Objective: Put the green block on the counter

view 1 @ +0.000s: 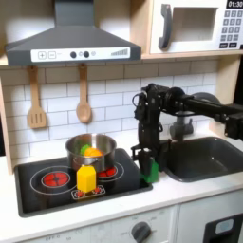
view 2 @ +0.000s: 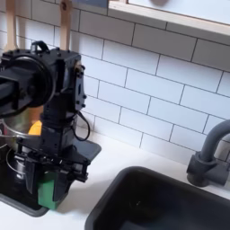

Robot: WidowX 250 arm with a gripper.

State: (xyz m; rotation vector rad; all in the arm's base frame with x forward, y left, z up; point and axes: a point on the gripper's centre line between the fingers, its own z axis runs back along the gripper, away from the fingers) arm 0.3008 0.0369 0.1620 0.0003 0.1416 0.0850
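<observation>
The green block (view 1: 150, 173) (view 2: 45, 193) is a small green cube at the right edge of the black stovetop (view 1: 57, 185), beside the white counter (view 1: 185, 193) (view 2: 101, 171). My gripper (view 1: 145, 163) (view 2: 48, 184) points straight down over it, with a black finger on each side of the block, shut on it. I cannot tell if the block's underside touches the surface. The black arm reaches in from the first exterior view's right, above the sink.
A yellow block (view 1: 86, 178) stands on the front of the stovetop. Behind it a steel pot (view 1: 90, 150) holds orange and green toys. The dark sink basin (view 1: 204, 157) (view 2: 157, 202) and its faucet (view 2: 211, 157) lie close beside the gripper. Utensils hang on the tiled wall.
</observation>
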